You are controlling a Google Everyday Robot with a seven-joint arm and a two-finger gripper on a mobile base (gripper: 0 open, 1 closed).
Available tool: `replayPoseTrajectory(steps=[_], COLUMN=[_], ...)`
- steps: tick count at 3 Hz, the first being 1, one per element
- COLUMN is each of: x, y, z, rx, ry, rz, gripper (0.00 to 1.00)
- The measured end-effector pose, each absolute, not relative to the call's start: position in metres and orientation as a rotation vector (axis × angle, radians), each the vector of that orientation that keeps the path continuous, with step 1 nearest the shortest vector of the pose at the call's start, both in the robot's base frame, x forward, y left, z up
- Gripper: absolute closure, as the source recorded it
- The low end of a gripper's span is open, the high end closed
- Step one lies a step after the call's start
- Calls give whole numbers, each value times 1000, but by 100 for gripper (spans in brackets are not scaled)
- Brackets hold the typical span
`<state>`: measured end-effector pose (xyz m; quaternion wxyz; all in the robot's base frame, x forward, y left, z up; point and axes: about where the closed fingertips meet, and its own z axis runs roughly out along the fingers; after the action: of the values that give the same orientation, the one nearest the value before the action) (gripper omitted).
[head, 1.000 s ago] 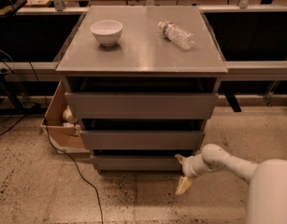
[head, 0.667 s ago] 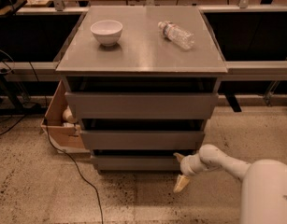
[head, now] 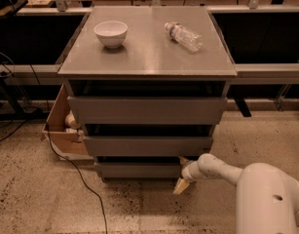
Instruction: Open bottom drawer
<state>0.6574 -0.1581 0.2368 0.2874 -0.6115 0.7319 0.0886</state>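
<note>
The grey cabinet has three flat drawer fronts stacked one above another. The bottom drawer [head: 138, 170] is the lowest and narrowest, just above the floor, and its front sits roughly in line with the fronts above. My gripper [head: 182, 175] is at the right end of that drawer front, low near the floor, reaching in from the right on the white arm [head: 222, 168]. Its two tan fingers stand apart. One fingertip [head: 184, 161] is at the drawer's upper right corner. The other [head: 179, 186] hangs below its lower edge.
A white bowl [head: 110, 33] and a plastic water bottle [head: 183, 36] lie on the cabinet top [head: 149, 62]. An open cardboard box [head: 61, 130] stands at the cabinet's left, with a black cable [head: 85, 189] trailing over the speckled floor. Dark benches stand behind.
My gripper has moved a little left at the right end of the bottom drawer front. The drawers have not moved.
</note>
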Motion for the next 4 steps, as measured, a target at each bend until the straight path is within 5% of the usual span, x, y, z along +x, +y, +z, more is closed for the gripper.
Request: replayPoseTrajectory(steps=[3, 4], x=[681, 685], y=[-156, -154], z=[173, 162], rx=[-1566, -1559], ry=[2079, 2094], rz=[162, 175], gripper=[1, 23])
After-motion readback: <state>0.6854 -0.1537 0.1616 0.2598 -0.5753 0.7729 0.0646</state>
